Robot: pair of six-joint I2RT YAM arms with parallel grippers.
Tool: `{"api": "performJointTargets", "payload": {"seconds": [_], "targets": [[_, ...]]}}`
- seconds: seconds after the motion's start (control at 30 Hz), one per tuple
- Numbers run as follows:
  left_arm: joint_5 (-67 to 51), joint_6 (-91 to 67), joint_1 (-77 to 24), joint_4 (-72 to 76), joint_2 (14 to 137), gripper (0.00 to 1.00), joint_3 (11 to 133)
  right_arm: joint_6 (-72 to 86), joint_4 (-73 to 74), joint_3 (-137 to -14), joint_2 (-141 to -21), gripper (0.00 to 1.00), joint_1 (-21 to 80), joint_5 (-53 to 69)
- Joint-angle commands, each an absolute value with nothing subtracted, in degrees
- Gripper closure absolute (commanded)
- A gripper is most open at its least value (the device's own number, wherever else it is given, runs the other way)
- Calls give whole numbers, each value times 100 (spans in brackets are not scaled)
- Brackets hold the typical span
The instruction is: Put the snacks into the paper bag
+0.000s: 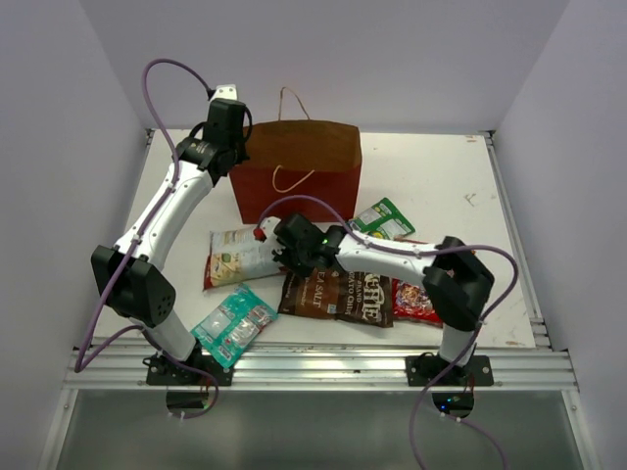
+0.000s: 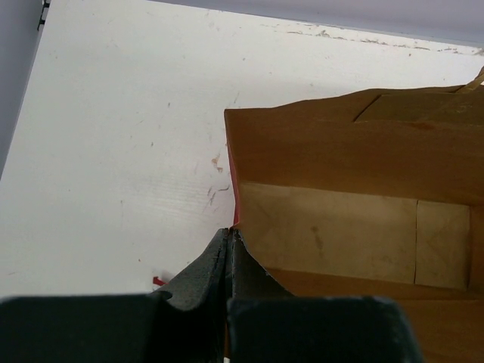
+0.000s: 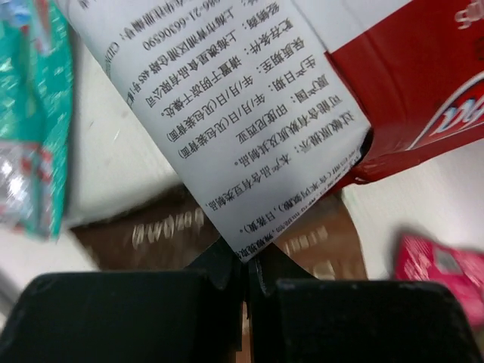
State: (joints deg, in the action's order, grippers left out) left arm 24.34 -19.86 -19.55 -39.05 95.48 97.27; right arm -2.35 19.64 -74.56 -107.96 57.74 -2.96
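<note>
My L gripper (image 2: 229,234) is pinched shut on the left rim corner of the reddish-brown upright paper carrier bag (image 2: 340,166), which stands at the back of the white table (image 1: 431,176) w/ its mouth open. The inside shows only bare tan paper.

My R gripper (image 3: 246,261) is clamped tight on a corner of the white crinkly chip packet w/ red logo (image 3: 249,136), its printed back facing my wrist cam. From the top cam that packet (image 1: 235,257) sits in front of the bag, near its left half.

Dark brown flat packet (image 1: 333,294) lies just under my R arm. The red candy packet (image 1: 416,304) is beside it on the right, the green-white packet (image 1: 382,217) is near the bag's right corner, and the teal packet (image 1: 233,325) is at the near edge.
</note>
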Motion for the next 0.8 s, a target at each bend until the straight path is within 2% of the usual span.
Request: {"api": "performJointTargets", "payload": {"seconds": [0.0, 0.13, 0.23, 0.27, 0.4, 0.5, 0.67, 0.73, 0.77], "targets": [[2382, -1863, -1951, -4017, 9536, 100, 9712, -457, 3152, -8365, -9424, 100, 5792, -378], [2408, -1863, -1951, -3999, 9580, 100, 9747, -483, 5231, -9902, -8860, 100, 5810, -544], [2417, -1872, -1951, -3973, 9615, 100, 9773, -518, 6681, -11702, -9034, 100, 5827, -764], [2408, -1881, -1951, -3973, 9633, 100, 9800, -519, 6906, -12551, -9122, 100, 5827, -939], [2426, -1872, -1951, -3999, 9712, 100, 9914, -413, 7057, -13805, -9157, 100, 5836, -1326], [2452, -1846, -1951, -4017, 9747, 100, 9975, -667, 6743, -14107, -9115, 100, 5836, -2020], [2452, -1863, -1951, -4008, 9765, 100, 10011, -2052, 4320, -12477, -8710, 100, 5801, -3232], [2452, -1863, -1951, -4008, 9773, 100, 10019, -2564, 3363, -12340, -8954, 100, 5582, -3550], [2443, -1872, -1951, -4017, 9773, 100, 10037, -2601, 3218, -12723, -9139, 100, 5451, -3551]]}}
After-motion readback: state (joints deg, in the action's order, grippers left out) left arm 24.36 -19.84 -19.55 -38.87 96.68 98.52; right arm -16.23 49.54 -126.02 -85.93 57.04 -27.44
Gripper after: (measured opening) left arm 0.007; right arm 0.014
